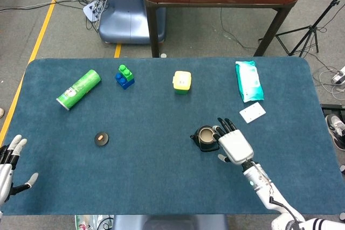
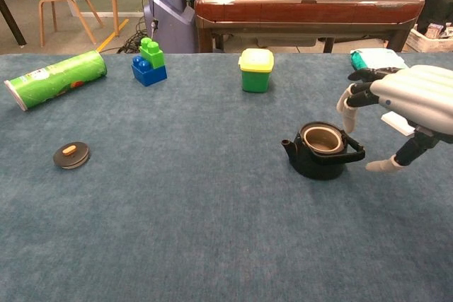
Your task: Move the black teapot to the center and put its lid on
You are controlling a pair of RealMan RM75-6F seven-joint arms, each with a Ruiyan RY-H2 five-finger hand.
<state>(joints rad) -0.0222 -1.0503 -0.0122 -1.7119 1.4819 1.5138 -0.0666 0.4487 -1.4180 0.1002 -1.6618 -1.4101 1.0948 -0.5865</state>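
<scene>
Black teapot (image 1: 205,138): upright, uncovered, right of centre on the blue table (image 1: 161,176). Right hand (image 1: 235,146): just beside its handle, fingers (image 2: 348,107) spread wide, holding nothing. Lid (image 1: 101,138): flat, well apart to the left. Left hand (image 1: 7,165): at the table's left edge, fingers apart, empty.

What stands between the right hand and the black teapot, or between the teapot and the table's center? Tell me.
Nothing visible does. The right hand hovers open just beside the black teapot with only bare cloth between them, and the stretch of table from the teapot toward the center holds nothing.
</scene>
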